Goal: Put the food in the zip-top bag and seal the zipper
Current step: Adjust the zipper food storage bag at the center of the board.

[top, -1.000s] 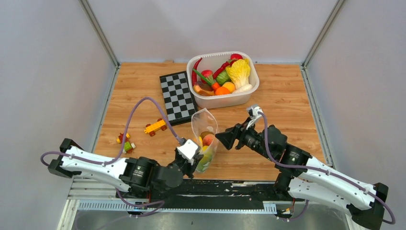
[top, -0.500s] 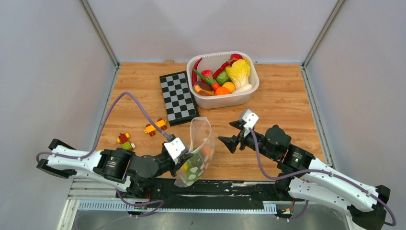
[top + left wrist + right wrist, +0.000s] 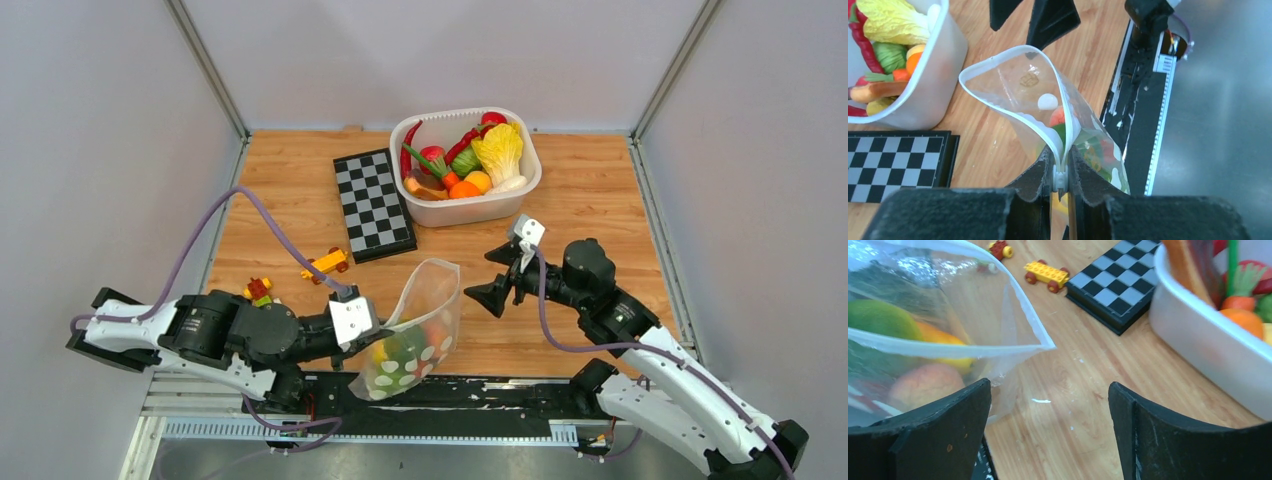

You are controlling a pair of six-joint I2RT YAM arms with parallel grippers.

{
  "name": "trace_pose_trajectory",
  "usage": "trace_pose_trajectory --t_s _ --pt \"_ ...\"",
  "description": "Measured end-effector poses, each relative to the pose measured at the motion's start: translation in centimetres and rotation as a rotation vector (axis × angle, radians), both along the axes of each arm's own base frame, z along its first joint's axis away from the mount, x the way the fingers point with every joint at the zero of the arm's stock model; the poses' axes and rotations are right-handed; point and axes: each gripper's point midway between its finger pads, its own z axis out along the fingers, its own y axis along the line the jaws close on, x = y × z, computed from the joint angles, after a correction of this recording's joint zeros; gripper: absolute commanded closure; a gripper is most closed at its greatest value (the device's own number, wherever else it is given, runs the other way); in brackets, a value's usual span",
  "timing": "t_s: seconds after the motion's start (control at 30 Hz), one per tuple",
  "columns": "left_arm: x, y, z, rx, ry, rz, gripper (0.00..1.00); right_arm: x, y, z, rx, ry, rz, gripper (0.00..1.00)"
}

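Note:
The clear dotted zip-top bag (image 3: pixel 415 330) hangs tilted above the table's near edge, with green, yellow and red food (image 3: pixel 395 350) inside it. Its mouth gapes toward the right. My left gripper (image 3: pixel 372 322) is shut on one end of the whitish zipper (image 3: pixel 1018 117), pinching both lips there (image 3: pixel 1060 175). My right gripper (image 3: pixel 497 280) is open and empty, just right of the bag's mouth; in the right wrist view the bag (image 3: pixel 923 335) sits in front of its left finger. More food (image 3: pixel 470 160) fills the white tub (image 3: pixel 520 195).
A chessboard (image 3: pixel 372 203) lies left of the tub. A yellow toy car (image 3: pixel 325 264) and a red one (image 3: pixel 259 291) sit at the left. The black front rail (image 3: pixel 480 390) runs under the bag's bottom end.
The left arm has drawn back to the left and lifted the bag from upright to tilted over the near edge. The right gripper has shifted slightly to the right.

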Motion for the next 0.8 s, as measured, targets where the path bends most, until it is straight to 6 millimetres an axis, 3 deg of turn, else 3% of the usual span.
trace_pose_trajectory --t_s 0.1,0.33,0.6,0.8 --pt "-0.3 0.0 -1.1 0.065 -0.031 -0.04 1.0 -0.7 0.6 -0.5 0.013 0.053 0.083 0.13" --pt "-1.1 -0.8 -3.9 0.22 -0.117 -0.134 1.0 -4.3 2.3 -0.9 0.05 0.107 0.328 0.12" --pt "-1.6 -0.1 -3.8 0.238 -0.179 -0.231 1.0 -4.7 3.0 -2.8 0.032 0.17 0.391 0.14" --pt "-1.9 0.9 -3.9 0.261 -0.207 -0.289 1.0 -5.7 2.6 -3.3 0.071 0.087 0.422 0.14"
